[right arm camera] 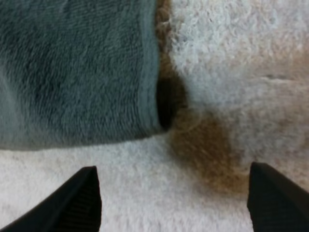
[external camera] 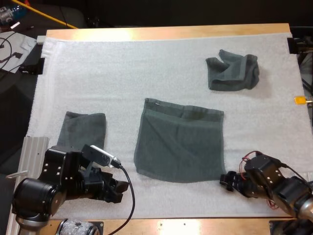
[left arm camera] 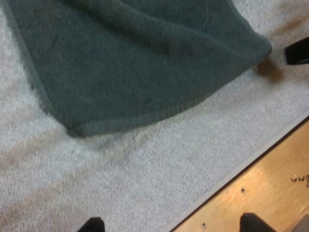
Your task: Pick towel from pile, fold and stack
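Towels lie in three places on the white mat [external camera: 122, 73], and I take them from my left across. The folded towel [external camera: 82, 128] sits narrow and neat at the near left; I judge that it is the start of the stack. Just beside it, my left gripper [external camera: 122, 188] hangs low near the front left corner of the spread towel [external camera: 180, 144], fingers apart and holding nothing. That towel lies flat in the middle of the mat, its far hem slightly rumpled. My right gripper [external camera: 226, 180] sits at its front right corner, fingers also apart and empty, with the corner [right arm camera: 72, 72] just ahead of them. Well apart, toward the far right, the crumpled towel [external camera: 233, 72] waits in a heap.

The cloth looks soft, light and limp. I expect it to sag and drape rather than hold a line, and its terry should give decent grip. I would pinch the two front corners at the hem, where the band is firmer, one in each claw, and lift evenly.

The mat is fuzzy too, so a low pinch could snag it. The wooden table [external camera: 171, 32] shows as a bare strip past the mat's edges, and a metal rail [external camera: 33, 149] lies along the left side.
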### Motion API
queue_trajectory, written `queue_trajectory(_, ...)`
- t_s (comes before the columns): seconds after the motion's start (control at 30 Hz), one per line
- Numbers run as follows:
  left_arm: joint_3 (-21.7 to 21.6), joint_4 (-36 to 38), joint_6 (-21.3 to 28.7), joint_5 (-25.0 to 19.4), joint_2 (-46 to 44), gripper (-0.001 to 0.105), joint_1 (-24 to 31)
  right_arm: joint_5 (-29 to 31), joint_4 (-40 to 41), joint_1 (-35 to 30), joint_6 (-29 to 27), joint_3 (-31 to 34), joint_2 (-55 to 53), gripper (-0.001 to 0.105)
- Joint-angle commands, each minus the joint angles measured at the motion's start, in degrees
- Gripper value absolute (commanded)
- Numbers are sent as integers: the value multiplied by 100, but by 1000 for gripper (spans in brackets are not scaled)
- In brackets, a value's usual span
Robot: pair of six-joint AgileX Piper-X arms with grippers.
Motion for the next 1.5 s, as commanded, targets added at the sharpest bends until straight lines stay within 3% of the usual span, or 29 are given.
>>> queue_trajectory(0.0, -19, -111, -45, 109, 19, 56, -39, -122, -551, 29, 205, 148, 363, 63)
queue_trajectory(0.17, -10, -52, -9, 93, 13, 55, -13, -248, -800, 0, 218, 132, 765, 58)
queue_trajectory(0.23, -9, -57, -10, 86, -2, 55, -11, -392, -994, -14, 232, 137, 1091, 44)
queue_trajectory(0.3, -6, -56, -19, 86, 9, 55, -5, -422, -1144, -2, 267, 127, 1328, 37)
queue_trajectory(0.83, -11, -87, 8, 88, 17, 55, -11, -596, -1916, -7, 514, 112, 2218, 40)
queue_trajectory(0.93, -5, -70, 9, 97, 30, 55, -3, -615, -1957, -19, 537, 115, 2265, 28)
queue_trajectory(1.0, -10, -78, 2, 116, 23, 56, -10, -601, -1940, 7, 490, 61, 2129, 26)
queue_trajectory(1.17, -2, -146, 9, 136, 32, 56, -10, -569, -1917, 23, 448, 40, 2101, 2)
queue_trajectory(1.47, 0, -596, -12, 248, 66, 55, -21, -480, -1736, 25, 303, 41, 1793, 0)
